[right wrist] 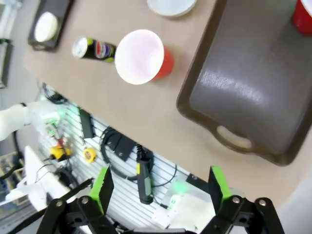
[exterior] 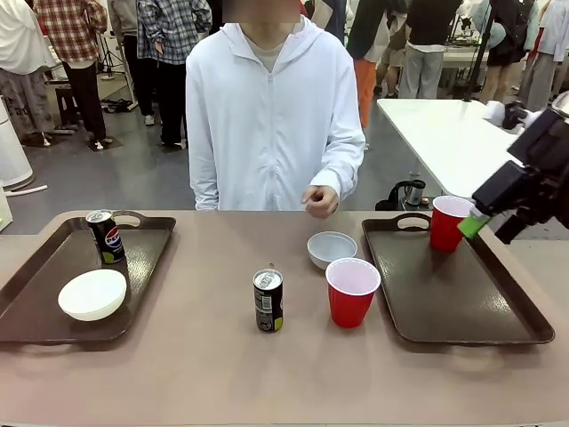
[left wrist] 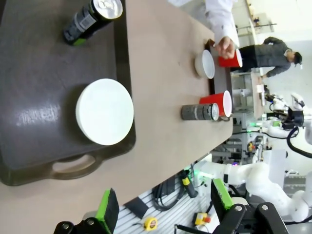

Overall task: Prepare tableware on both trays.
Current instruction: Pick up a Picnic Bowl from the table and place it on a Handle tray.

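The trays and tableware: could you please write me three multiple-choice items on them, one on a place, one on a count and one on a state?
1. Where does the red cup near the right gripper stand? A. On the left tray. B. At the far end of the right tray. C. In the person's hand.
2. How many pieces stand on the bare table? A. One. B. Three. C. Five.
3. How is the right gripper? A. Open and empty. B. Shut on a cup. C. Shut on a can.
1 B: it stands by that tray's far handle. 2 B: a can, a second red cup and a bowl. 3 A: its green pads stand apart with nothing between.
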Robot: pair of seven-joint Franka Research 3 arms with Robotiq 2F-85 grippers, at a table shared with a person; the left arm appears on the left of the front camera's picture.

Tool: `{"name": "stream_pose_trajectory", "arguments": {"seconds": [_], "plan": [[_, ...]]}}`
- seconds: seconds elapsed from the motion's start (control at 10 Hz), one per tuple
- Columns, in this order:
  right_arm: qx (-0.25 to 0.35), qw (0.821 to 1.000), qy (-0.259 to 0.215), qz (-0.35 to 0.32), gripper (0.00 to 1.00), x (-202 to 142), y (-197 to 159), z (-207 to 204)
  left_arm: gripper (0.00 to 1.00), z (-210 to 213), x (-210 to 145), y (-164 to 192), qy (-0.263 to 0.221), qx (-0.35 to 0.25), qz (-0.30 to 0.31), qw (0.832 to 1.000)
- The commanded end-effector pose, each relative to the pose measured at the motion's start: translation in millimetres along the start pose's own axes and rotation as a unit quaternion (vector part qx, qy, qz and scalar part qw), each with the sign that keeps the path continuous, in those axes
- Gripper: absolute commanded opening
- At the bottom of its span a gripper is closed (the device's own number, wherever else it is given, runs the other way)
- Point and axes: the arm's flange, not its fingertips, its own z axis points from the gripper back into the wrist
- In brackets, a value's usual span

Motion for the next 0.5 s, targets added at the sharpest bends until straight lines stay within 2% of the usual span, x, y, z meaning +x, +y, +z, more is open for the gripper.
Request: {"name": "stream_pose_trajectory", "arguments": {"seconds": [0.0, 0.3, 0.4], "plan": [[-0.044, 0.998, 0.027, -0.027, 1.0, 66.1, 7.2, -4.5, 1.0, 1.9, -1.7, -1.2, -0.003, -0.008, -0.003, 1.0], [-0.105, 0.992, 0.027, -0.063, 1.0, 144.4, 5.8, -37.7, 1.0, 1.9, -1.7, -1.2, -0.003, -0.008, -0.003, 1.0], [-0.121, 0.99, 0.03, -0.073, 1.0, 158.8, 5.7, -51.3, 1.0, 1.9, -1.7, -1.2, -0.003, -0.008, -0.003, 1.0]]}}
